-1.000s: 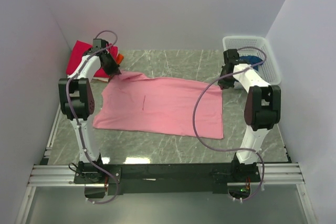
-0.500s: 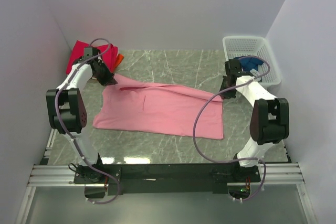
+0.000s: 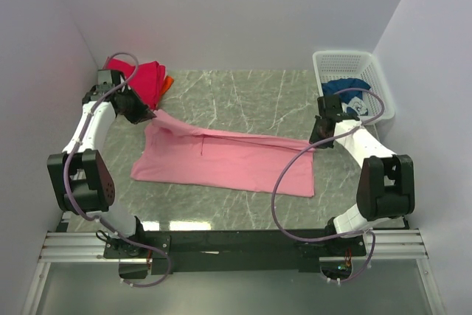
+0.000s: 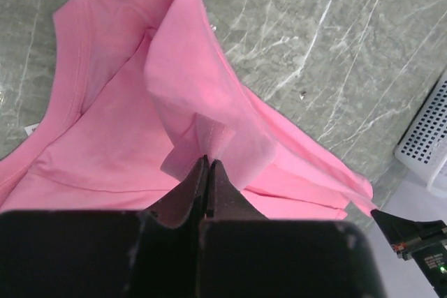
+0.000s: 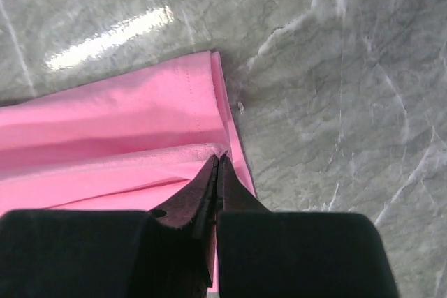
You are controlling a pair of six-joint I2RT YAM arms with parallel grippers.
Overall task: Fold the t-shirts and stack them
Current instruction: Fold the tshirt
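While L claw (image 4: 207,160) & R claw (image 5: 216,159) pinch pink tee (image 3: 236,164), basket (image 3: 344,54) near R claw.

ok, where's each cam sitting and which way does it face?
Top external: fixed above and behind the bases, facing down over the table; shows left arm, right arm, pink t-shirt, basket.
Left wrist: on that wrist, looking along the left fingers, shut on a lifted fold of the pink t-shirt; basket corner at right.
Right wrist: on that wrist, looking down past the right fingers, shut on the t-shirt's edge at a corner.
Shared: all three see the pink t-shirt; top and left wrist see the basket.
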